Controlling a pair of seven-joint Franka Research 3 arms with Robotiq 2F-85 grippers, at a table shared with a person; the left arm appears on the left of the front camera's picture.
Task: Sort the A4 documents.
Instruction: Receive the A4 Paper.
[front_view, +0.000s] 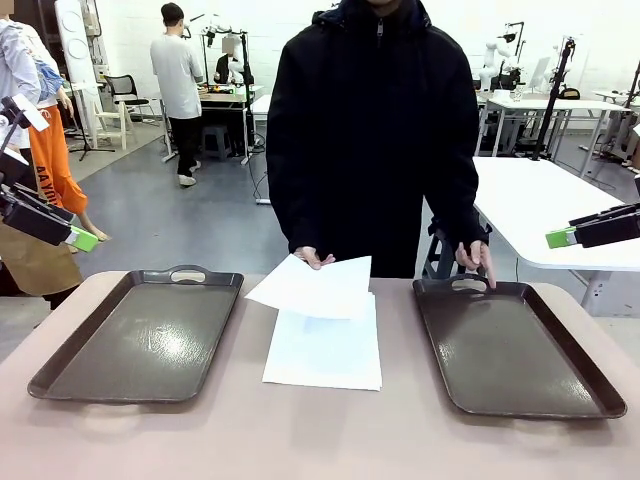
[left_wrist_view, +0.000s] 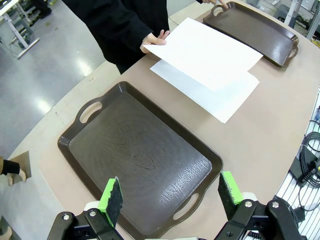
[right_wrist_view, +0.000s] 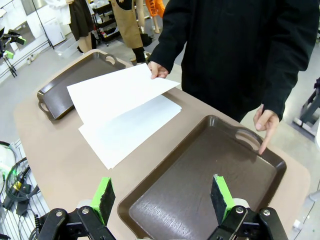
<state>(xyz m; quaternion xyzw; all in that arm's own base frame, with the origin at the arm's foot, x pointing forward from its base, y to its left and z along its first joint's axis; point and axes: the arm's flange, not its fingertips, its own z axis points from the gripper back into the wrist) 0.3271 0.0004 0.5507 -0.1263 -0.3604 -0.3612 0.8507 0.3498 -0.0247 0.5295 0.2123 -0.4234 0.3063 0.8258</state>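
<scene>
My left gripper (left_wrist_view: 170, 186) hangs wide open over a dark brown rectangular handled tray (left_wrist_view: 135, 145). My right gripper (right_wrist_view: 161, 187), equally open, hovers over a second brown tray (right_wrist_view: 210, 160). Ahead, between both jaws, thin white A4 paper sheets (front_view: 325, 355) lie stacked on the beige table (front_view: 150, 440). A person's hand (front_view: 313, 258) holds the top sheet (front_view: 312, 287) raised.

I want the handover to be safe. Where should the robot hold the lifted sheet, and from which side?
Probably its near edge, coming from the robot's side: the sheet hangs above the stack, and the person's hand holds the far edge.
</scene>
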